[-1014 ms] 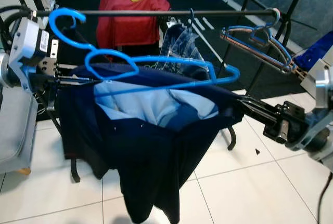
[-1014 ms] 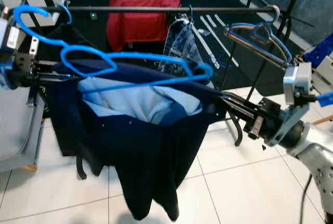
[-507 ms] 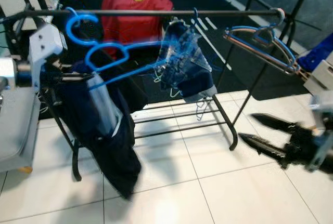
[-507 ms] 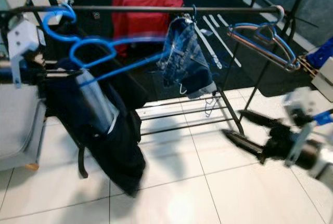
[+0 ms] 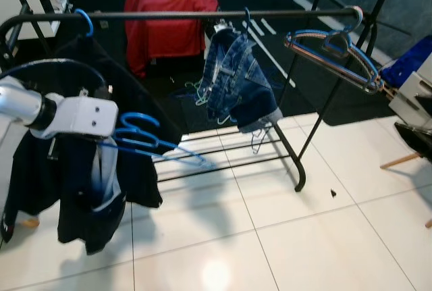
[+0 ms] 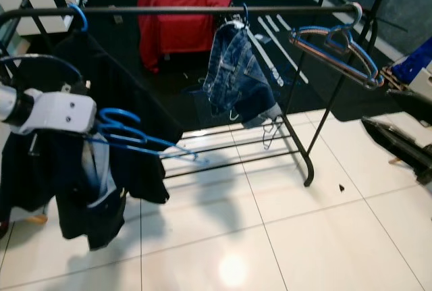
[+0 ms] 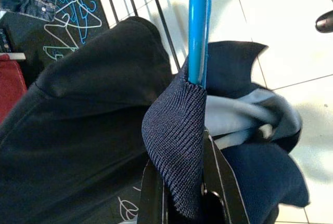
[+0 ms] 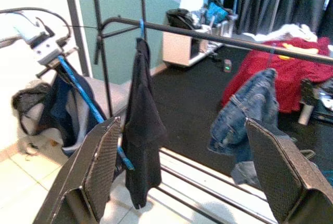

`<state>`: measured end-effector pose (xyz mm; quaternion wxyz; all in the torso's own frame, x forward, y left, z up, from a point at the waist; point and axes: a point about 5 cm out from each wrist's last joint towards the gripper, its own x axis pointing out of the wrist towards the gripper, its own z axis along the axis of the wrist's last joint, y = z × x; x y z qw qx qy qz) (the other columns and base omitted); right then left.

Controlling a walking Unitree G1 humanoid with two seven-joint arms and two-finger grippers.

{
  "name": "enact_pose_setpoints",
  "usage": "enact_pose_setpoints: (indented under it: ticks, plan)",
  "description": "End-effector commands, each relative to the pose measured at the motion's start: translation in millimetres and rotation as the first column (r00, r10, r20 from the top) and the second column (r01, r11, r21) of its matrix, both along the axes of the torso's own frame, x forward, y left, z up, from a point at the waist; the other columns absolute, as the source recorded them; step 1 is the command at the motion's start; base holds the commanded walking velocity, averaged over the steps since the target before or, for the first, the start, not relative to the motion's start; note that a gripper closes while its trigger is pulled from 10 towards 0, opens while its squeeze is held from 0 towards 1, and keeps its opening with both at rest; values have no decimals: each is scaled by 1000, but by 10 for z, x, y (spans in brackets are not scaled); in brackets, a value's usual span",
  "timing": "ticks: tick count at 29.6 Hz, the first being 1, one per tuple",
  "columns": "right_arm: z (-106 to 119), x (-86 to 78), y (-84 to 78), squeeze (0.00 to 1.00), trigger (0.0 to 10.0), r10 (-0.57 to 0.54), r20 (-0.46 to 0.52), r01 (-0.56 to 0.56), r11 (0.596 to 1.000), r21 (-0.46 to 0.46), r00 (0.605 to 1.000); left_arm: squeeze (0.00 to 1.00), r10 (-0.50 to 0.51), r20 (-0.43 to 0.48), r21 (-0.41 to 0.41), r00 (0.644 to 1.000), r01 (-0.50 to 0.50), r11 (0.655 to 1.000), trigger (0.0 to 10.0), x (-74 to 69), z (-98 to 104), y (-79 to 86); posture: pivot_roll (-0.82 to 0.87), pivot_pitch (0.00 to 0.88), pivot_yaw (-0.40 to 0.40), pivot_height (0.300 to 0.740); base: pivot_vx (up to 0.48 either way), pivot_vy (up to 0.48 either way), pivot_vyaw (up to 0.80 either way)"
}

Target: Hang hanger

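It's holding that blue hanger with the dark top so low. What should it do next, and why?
Probably lift it toward the rail. The left gripper grips the blue hanger and dark garment well below the rail, hook lying sideways. The right gripper is open and off to the side.

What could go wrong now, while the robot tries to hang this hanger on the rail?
1. The left end effector pinches the blue hanger and dark garment at one end, so the garment may slide off.
2. The hook sits well below the rail and may catch the black garment hanging there.
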<state>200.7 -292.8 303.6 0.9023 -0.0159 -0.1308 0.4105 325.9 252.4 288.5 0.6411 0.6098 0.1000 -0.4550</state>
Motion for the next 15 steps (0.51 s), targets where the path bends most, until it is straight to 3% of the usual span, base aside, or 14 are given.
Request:
enact_pose_setpoints:
  ticks: [1,2,3,4,5,13,15]
  plan:
    - [-24,1,223,0,10000,125,-18,-126,992,-7,992,0,-65,8,25,998,65,998,10000,-26,61,-116,-32,98,4,740,0,0,0]
    - [-81,69,532,0,10000,280,-44,-281,960,-2,959,0,-147,-7,-3,989,147,989,10000,-40,99,-333,-25,86,7,740,0,0,0]
    - [-111,104,728,0,10000,371,-58,-372,928,1,927,0,-200,-15,-24,980,200,980,10000,-58,125,-474,-25,86,7,740,0,0,0]
    - [-111,104,728,0,10000,371,-58,-372,928,1,927,0,-200,-15,-24,980,200,980,10000,-58,125,-474,-25,86,7,740,0,0,0]
    - [-197,164,886,0,10000,428,-87,-431,902,-14,899,0,-253,-28,-49,967,251,967,10000,-95,158,-618,-20,82,3,740,0,0,0]
    - [-320,238,1079,0,10000,482,-122,-491,869,-58,868,0,-314,-55,-88,948,309,947,10000,-166,203,-780,-13,82,1,740,0,0,0]
    - [-341,295,1179,0,10000,496,-128,-508,857,-83,859,0,-359,-90,-119,929,348,930,10000,-248,232,-915,-10,84,-2,740,0,0,0]
